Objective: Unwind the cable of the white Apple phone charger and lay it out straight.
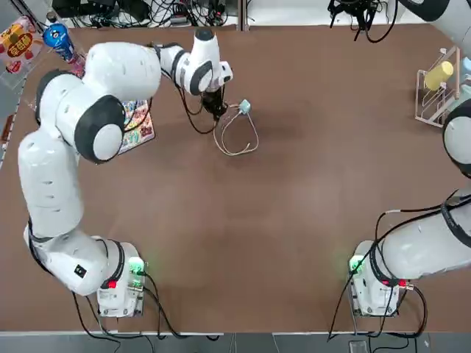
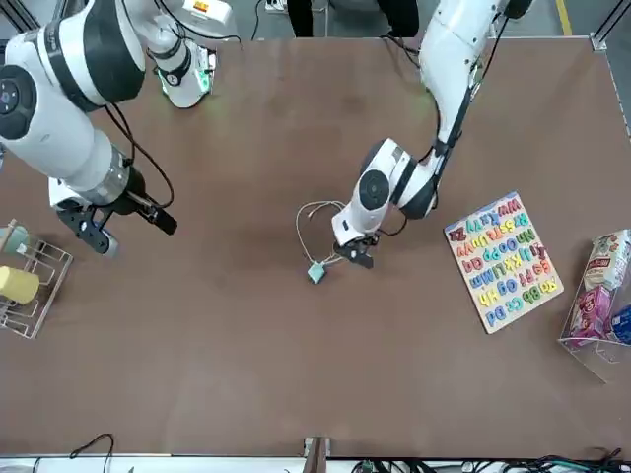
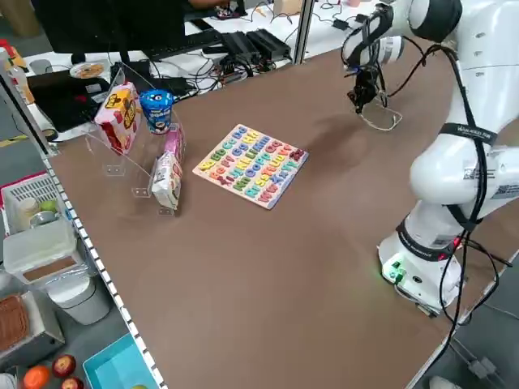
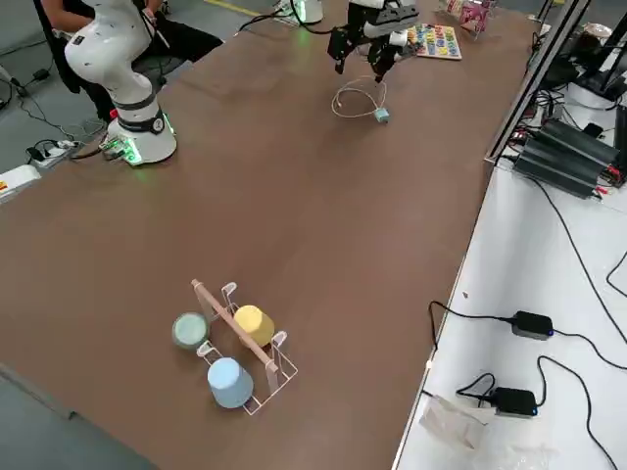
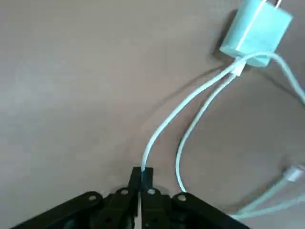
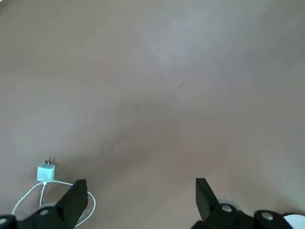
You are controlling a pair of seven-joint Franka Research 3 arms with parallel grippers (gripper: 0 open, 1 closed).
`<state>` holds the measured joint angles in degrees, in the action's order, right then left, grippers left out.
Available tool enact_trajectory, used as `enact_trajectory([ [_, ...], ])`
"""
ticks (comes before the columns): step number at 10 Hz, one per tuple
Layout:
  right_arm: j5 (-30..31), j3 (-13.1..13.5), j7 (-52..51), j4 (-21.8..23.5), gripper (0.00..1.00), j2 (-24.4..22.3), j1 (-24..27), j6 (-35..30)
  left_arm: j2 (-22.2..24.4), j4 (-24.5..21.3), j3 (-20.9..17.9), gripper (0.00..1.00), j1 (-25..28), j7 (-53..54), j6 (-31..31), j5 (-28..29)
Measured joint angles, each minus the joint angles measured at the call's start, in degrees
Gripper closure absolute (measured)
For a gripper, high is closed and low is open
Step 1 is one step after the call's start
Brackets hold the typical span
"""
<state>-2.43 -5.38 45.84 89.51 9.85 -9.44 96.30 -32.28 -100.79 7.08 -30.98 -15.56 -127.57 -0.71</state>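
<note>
Your left gripper [image 5: 141, 183] sits near the middle of the table [image 1: 294, 206], its fingers pressed together on the cable [image 5: 190, 102], pinching the thin white cord a short way from the plug. The white Apple phone charger [image 1: 244, 107] lies on the table just right of that gripper, and the cable curls away from it in a loose loop toward the near side, still coiled rather than straight. In the left wrist view you see two strands leaving the plug side by side, with the small connector tip [image 5: 294, 171] lying off to one side.

Your right gripper [image 6: 138, 198] hangs above the table at the right side, well apart from the charger, its fingers spread wide and holding nothing.

At the far right edge, a wire rack [image 4: 245, 357] holds a yellow cup [image 4: 253, 323], a blue cup [image 4: 227, 380] and a pale green cup [image 4: 189, 331]. At the far left, a clear stand [image 3: 130, 158] holds snack packets, with a blue tub [image 3: 156, 108] in it. The letter puzzle board [image 2: 503, 261] lies flat left of the left gripper.
</note>
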Motion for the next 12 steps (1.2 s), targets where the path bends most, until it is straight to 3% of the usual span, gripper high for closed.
enact_trajectory([
  [5,0.0,0.0,2.92,0.01,0.0,1.64,-1.39,1.87,2.45,10.62,0.29,0.96,-1.09,-2.86,29.78,4.08],
  [9,0.0,0.0,4.25,0.0,0.0,1.89,-2.01,2.61,3.18,12.56,1.18,0.96,-2.67,-2.87,43.5,4.91],
  [12,0.01,0.01,5.38,0.0,0.0,2.3,-2.63,3.27,2.6,11.55,3.33,0.96,-4.39,-4.65,47.53,4.94],
])
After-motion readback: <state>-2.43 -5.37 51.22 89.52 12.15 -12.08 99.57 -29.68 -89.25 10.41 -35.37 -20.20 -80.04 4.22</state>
